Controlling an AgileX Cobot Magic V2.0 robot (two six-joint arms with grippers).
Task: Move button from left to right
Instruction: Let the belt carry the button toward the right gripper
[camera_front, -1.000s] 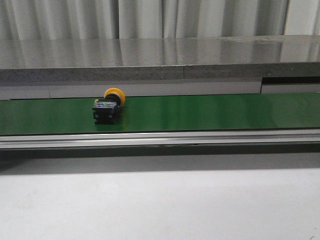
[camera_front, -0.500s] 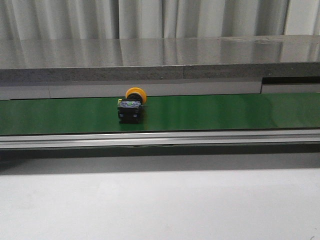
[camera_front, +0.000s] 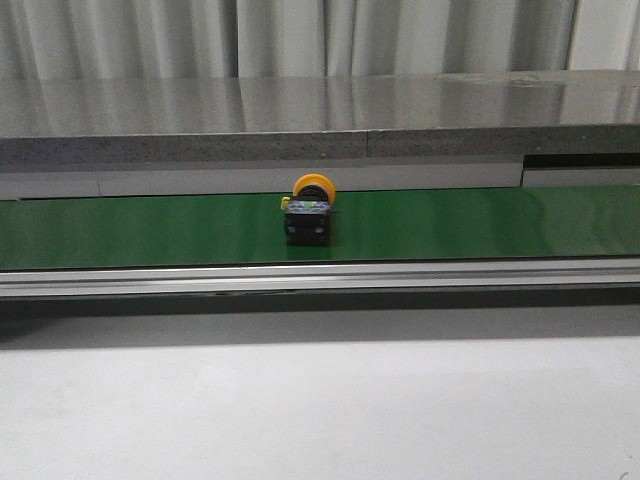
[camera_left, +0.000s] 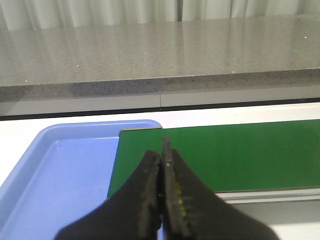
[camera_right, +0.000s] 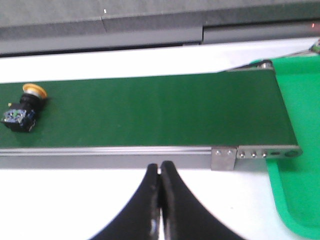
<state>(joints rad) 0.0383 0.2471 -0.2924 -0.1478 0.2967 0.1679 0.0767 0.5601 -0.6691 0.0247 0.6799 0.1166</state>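
The button (camera_front: 309, 212), with a yellow-orange head, a black boxy body and a green mark, lies on the green conveyor belt (camera_front: 480, 225) near its middle in the front view. It also shows in the right wrist view as the button (camera_right: 22, 114), far off to one side of my right gripper (camera_right: 160, 166). That gripper is shut and empty, hovering over the white table short of the belt's rail. My left gripper (camera_left: 161, 150) is shut and empty above the belt's end beside a blue tray (camera_left: 60, 175). Neither arm appears in the front view.
A grey stone-like ledge (camera_front: 320, 125) runs behind the belt. An aluminium rail (camera_front: 320, 278) edges the belt's near side. A green tray (camera_right: 300, 125) sits past the belt's far end in the right wrist view. White table (camera_front: 320, 400) lies in front.
The button has travelled rightward along the belt, from left of centre to about the middle. Neither gripper shows in the earlier frames.
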